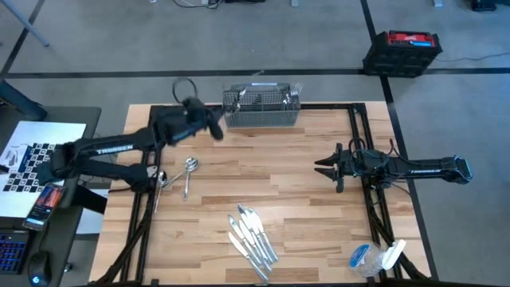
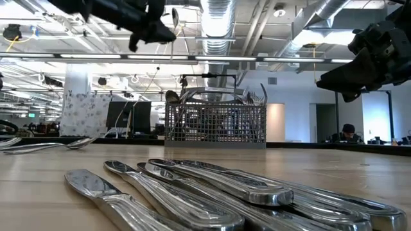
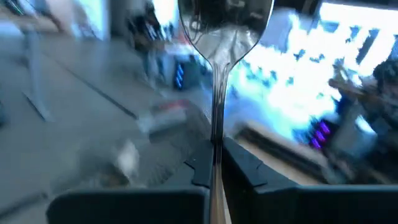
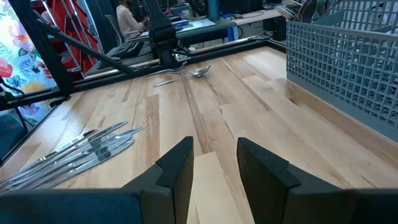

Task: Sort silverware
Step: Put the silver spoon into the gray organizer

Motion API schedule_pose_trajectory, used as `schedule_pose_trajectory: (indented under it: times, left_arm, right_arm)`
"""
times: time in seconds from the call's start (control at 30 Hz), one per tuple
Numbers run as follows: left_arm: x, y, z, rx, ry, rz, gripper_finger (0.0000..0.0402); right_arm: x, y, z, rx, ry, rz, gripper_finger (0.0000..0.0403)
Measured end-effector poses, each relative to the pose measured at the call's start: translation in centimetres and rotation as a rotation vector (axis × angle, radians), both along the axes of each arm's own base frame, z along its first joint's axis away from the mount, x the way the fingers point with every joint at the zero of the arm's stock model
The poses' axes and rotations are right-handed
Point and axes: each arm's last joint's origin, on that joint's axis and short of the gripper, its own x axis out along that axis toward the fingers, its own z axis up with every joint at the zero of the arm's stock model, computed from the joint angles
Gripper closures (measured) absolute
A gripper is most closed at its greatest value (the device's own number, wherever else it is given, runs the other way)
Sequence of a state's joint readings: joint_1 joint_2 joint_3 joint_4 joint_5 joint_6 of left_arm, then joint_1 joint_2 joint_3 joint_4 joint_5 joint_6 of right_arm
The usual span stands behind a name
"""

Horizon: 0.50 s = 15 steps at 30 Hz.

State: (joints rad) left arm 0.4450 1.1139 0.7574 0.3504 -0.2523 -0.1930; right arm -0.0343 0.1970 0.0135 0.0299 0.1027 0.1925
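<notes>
Looking across the table from its near edge, I see the knives (image 2: pixel 212 192) first, lying side by side in a tidy group on the wood, untouched. Farther left, three spoons (image 1: pixel 188 172) rest together on the table (image 1: pixel 303 199) beside the left arm's base. Beyond them my left gripper (image 1: pixel 215 127) is up in the air just beside the left end of the wire basket (image 1: pixel 261 112), its fingers pressed together on the handle of a spoon (image 3: pixel 224 28); the wrist view shows the bowl standing up past the fingertips and the handle pinched thin between them. My right gripper (image 1: pixel 328 169) waits over the right side of the table, well apart from everything, fingers spread partway with nothing between them. The basket sits at the far edge and holds forks (image 1: pixel 293 94) and other pieces upright. My worry is the grip: it is a narrow pinch on a slick metal handle, so I judge the spoon could pivot or slide out if I swing the arm quickly, and land on the floor beyond the table edge. Since the spoon is held close to the basket wall, a careless move could also knock the mesh and shove or tip the basket, spilling what remains. Setting it down too near the other spoons could scatter them.
</notes>
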Motion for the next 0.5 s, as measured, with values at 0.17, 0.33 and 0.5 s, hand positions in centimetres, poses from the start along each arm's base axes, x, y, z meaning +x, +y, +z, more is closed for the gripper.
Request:
schedule_pose_trajectory:
  times: [0.17, 0.33, 0.5]
  left_arm:
    - [0.1, 6.0, -3.0, -0.002, 0.062, 0.109, 0.0401]
    - [0.7, 9.6, -6.0, -0.017, 0.043, 0.167, 0.0401]
    - [1.3, 10.7, -7.7, 0.016, 0.075, 0.179, 0.0385]
  right_arm:
    - [0.0, 0.0, 0.0, 0.000, 0.000, 0.000, 0.0290]
    - [0.0, 0.0, 0.0, 0.000, 0.000, 0.000, 0.0290]
    - [0.0, 0.0, 0.0, 0.000, 0.000, 0.000, 0.0290]
